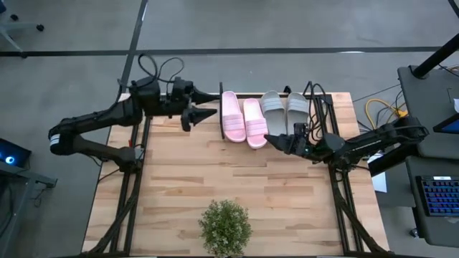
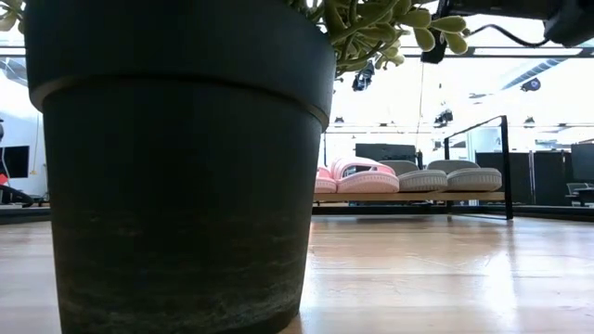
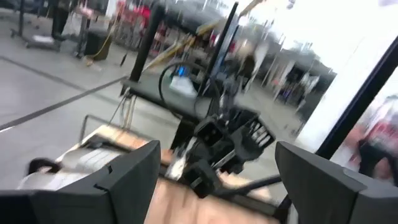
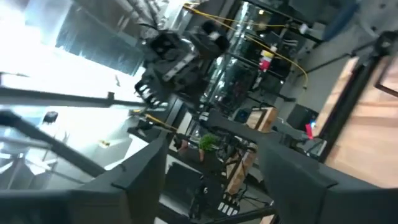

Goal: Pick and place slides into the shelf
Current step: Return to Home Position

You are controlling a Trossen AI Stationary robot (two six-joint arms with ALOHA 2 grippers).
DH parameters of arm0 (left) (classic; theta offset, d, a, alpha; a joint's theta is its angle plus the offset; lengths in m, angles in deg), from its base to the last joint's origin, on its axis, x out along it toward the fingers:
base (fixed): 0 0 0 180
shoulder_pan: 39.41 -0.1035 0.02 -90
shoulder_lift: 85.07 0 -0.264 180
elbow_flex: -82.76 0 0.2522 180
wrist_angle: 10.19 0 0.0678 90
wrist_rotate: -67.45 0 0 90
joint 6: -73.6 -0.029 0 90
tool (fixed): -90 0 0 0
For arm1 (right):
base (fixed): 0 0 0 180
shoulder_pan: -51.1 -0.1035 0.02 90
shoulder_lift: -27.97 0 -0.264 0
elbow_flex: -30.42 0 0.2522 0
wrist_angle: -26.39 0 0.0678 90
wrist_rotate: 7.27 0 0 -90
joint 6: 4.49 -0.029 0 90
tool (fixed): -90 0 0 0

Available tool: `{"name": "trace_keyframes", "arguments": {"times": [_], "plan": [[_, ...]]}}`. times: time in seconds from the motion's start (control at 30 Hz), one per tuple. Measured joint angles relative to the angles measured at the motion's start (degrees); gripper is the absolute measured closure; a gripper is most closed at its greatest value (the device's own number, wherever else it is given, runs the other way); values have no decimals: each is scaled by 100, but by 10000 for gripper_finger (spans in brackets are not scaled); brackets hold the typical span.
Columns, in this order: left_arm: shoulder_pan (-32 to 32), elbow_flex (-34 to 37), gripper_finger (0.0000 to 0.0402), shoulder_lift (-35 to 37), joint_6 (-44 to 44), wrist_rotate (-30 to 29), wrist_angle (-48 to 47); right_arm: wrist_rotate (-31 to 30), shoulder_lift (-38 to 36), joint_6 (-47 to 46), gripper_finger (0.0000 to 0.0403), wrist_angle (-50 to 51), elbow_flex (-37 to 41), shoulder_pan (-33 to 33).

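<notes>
The pink slides [image 1: 233, 115] and grey slides [image 1: 275, 107] are lying side by side on the shelf [image 2: 408, 197]. The left gripper [image 1: 203, 106] is hovering beside the pink slides, the right gripper [image 1: 278, 142] by the grey slides, both with fingers spread apart

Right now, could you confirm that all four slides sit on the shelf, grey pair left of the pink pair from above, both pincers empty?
Not quite: the high view shows the grey pair right of the pink pair. All four do sit on the shelf, and the left pincer and right pincer are empty.
</notes>
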State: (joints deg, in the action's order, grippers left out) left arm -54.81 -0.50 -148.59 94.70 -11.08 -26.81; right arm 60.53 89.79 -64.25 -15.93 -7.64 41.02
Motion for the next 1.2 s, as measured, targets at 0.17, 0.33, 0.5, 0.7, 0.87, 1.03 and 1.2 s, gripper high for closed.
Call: {"name": "trace_keyframes", "arguments": {"times": [0.17, 0.33, 0.5, 0.7, 0.87, 1.03, 1.2], "plan": [[2, 992, 100, 506, 556, -153, 1274, -6, -189, 454, 216, 10, -45, -174], [2, 1528, 111, 843, 703, -205, 1460, -4, -489, 921, 273, 18, 48, -322], [2, 1846, 154, 1115, 702, -132, 1439, 127, -916, 1415, 338, -4, 152, -380], [2, 2040, 240, 1510, 321, -129, 1444, 559, -1491, 2024, 392, 7, 287, -394], [2, 2183, 338, 1793, 103, -127, 1448, 939, -2061, 2573, 394, -5, 530, -394], [2, 2507, 393, 2074, 226, -127, 1442, 1089, -2629, 2743, 394, -26, 923, -394], [4, 2968, 399, 2351, 260, -164, 1534, 1211, -3065, 2722, 394, -536, 1438, -393]]}}
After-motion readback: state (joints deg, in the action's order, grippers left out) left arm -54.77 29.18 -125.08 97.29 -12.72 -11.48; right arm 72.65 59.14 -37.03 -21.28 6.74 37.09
